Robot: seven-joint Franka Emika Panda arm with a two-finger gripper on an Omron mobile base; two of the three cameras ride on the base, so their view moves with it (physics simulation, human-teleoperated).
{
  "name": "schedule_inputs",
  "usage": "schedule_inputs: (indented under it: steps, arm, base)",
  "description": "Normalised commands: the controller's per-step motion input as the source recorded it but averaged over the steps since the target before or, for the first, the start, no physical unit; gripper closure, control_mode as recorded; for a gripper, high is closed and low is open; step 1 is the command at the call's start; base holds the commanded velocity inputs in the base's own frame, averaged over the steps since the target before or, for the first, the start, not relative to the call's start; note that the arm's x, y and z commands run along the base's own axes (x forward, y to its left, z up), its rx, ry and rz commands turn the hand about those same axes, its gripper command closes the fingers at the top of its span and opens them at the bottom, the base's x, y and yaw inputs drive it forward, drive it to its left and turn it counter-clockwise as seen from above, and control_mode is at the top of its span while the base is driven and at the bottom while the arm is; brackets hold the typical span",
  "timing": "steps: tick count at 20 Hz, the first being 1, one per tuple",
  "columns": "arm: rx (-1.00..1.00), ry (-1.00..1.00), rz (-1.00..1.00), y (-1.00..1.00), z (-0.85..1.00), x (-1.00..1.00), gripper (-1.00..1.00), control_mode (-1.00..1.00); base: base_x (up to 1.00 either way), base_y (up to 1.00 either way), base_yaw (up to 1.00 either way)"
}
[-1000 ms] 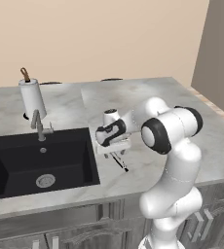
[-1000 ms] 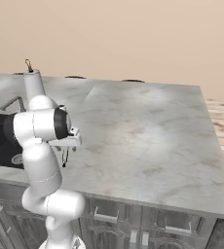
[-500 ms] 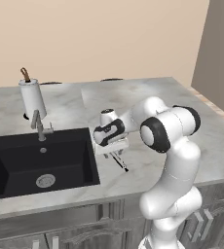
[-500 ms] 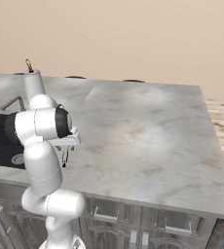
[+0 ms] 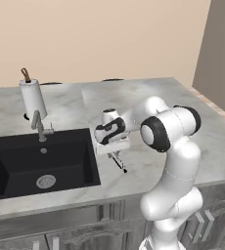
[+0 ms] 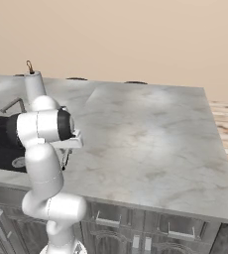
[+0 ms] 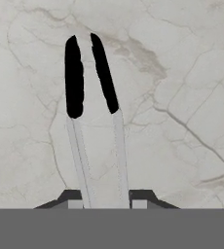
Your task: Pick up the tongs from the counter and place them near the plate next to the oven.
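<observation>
Just right of the black sink basin [image 5: 41,163], the hand [image 7: 104,202] is clamped on slim black-tipped silvery tongs [image 7: 92,112] over the pale marbled stone worktop [image 5: 148,105].

so the tongs [image 7: 92,116] hang from the hand over the counter [image 5: 148,105], two slim silvery arms with black tips, slightly spread; from the left base they're just right of the sink, near the counter's front edge
</observation>
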Motion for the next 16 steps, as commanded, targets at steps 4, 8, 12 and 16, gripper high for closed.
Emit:
schedule_inputs:
  steps: [4, 8, 12, 16]
  arm:
    - [0.11, 0.01, 0.0, -0.32, 0.0, 0.0, 1.0, -1.0]
    - [0.17, -0.04, 0.0, -0.4, 0.48, -0.11, 1.0, -1.0]
    - [0.19, -0.16, 0.0, -0.3, 1.0, -0.37, 1.0, -1.0]
    - [0.12, -0.12, -0.01, -0.26, 1.0, -0.43, 1.0, -1.0]
  base:
    - [0.0, 0.0, 0.0]
    - [0.0, 0.0, 0.0]
    - [0.0, 0.0, 0.0]
    - [0.0, 0.0, 0.0]
